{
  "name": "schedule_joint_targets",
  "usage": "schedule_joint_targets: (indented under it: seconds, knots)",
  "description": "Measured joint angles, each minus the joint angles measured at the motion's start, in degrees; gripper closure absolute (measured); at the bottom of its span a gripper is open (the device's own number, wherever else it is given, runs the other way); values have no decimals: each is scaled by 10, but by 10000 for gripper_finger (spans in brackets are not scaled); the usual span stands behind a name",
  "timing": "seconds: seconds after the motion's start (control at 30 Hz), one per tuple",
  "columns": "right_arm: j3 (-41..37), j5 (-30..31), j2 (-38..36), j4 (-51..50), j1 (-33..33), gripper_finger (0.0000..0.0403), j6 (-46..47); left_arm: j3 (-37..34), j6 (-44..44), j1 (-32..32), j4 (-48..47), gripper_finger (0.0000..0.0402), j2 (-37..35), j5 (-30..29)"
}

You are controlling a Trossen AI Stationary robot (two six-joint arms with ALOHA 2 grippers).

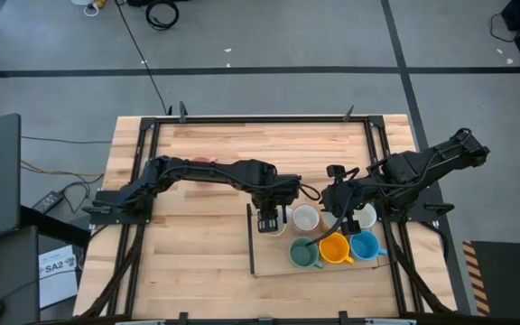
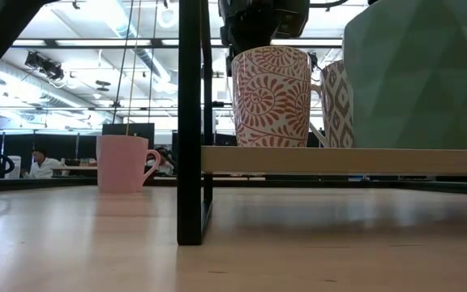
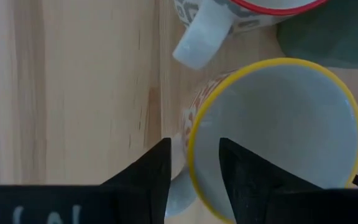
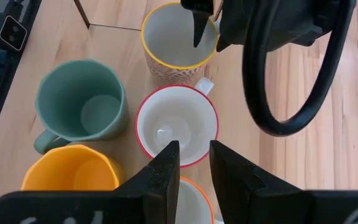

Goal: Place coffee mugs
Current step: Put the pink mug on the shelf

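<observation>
High view: we see the left tool (image 1: 269, 221) over the tabletop (image 1: 197, 262) at centre, right tool (image 1: 339, 200) at its 3 o'clock, green mug (image 1: 303, 255), orange mug (image 1: 334, 248) and blue mug (image 1: 365, 245) in a row below.

Low view: pink mug (image 2: 123, 163) stands alone, well apart from the rack.

Left wrist: fingers (image 3: 151, 171) parted, straddling the yellow-rimmed mug (image 3: 272, 130) wall, not squeezing.

Right wrist: tool partly open over the red-rimmed mug (image 4: 176, 124), holding nothing.

Mugs (image 1: 330, 235) cluster on a raised shelf (image 2: 339, 160); one mug (image 2: 123, 163) stands apart on the table (image 1: 188, 262).
</observation>
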Motion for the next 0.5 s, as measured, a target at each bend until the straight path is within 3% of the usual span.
schedule_joint_targets:
  seconds: [0.2, 0.5]
  knots:
    - [0, 0, 0, 0, 0, 309, 0, 33, 8, -1, -22, 260, -1, 1]
    - [0, 0, 0, 0, 0, 309, 0, 140, 47, 2, -81, 260, -14, -1]
